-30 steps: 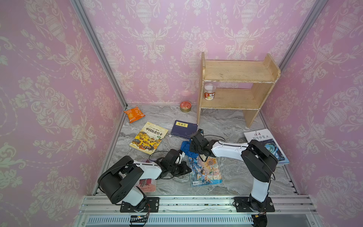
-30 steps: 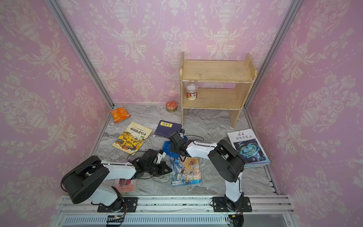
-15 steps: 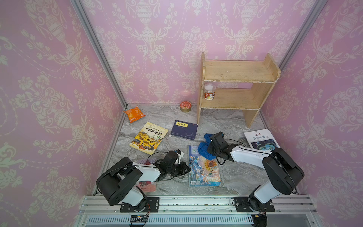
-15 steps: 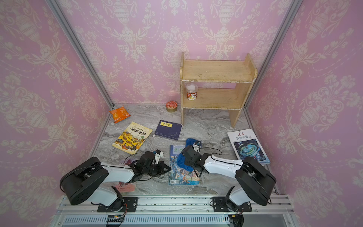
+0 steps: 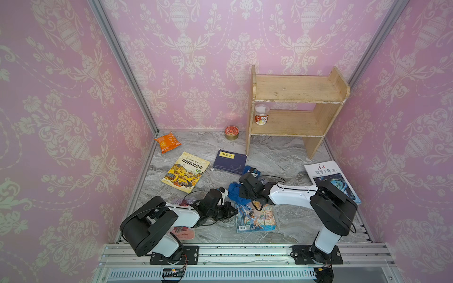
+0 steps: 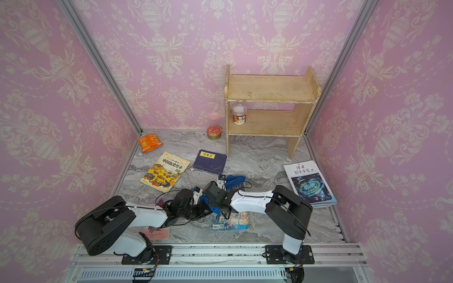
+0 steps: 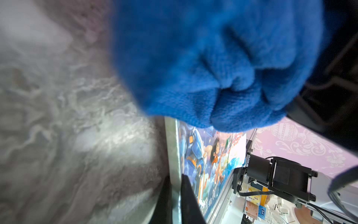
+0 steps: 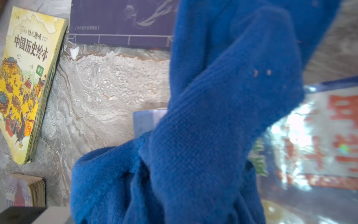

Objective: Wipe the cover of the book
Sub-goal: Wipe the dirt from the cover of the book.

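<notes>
Room: pink-papered walls (image 5: 196, 49), marble surface (image 5: 282, 156), wooden shelf (image 5: 294, 90) at back. My L tool (image 7: 174, 182) clenched on comic book (image 5: 256, 218) edge; R tool (image 5: 239, 193) grasping blue cloth (image 8: 213, 116).

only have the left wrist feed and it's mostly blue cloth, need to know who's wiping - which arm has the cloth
observer: The right gripper is shut on the blue cloth.
operator: where on the book is it
observer: At the far end of the comic book; the near part of the cover is bare.
operator: anything close beyond it
observer: A dark blue book lies flat just beyond the cloth.
</notes>
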